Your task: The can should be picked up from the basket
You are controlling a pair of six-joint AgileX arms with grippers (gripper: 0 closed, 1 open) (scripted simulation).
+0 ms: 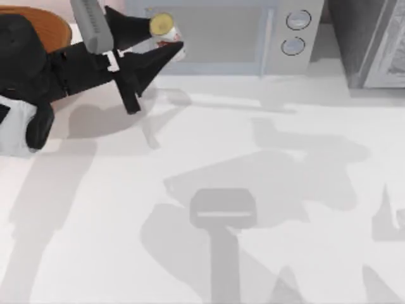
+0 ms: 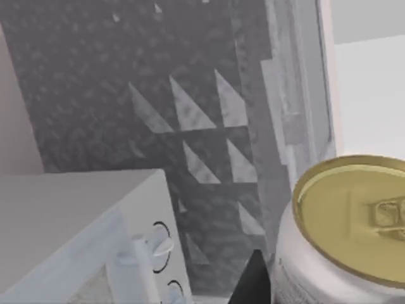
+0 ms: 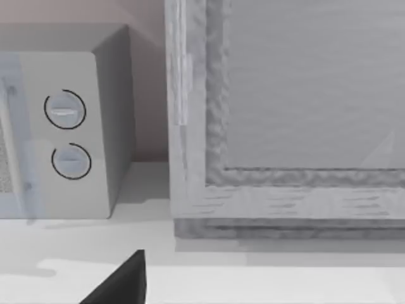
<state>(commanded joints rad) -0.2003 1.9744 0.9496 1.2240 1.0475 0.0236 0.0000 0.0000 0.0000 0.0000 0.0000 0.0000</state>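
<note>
top view showed the left gripper (image 1: 158, 39), fingers clamped on the small gold-topped white-and-red can (image 1: 163, 26), beyond the orange-brown wicker basket (image 1: 54, 19); pickup looked nearly complete, needing only a steady hold.

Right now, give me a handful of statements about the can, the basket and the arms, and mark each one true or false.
1. The can is held between the left gripper's jaws. True.
2. The can lies on its side inside the basket. False: it is out of the basket, in front of the microwave, gold top up toward the camera.
3. The basket sits at the top view's far left corner, partly hidden by the left arm. True.
4. The microwave has three round knobs. False: two knobs, one above the other.
5. The left wrist view shows the can's gold top with its pull tab. True.
6. The can's top is bright blue. False: it is dull gold.
</note>
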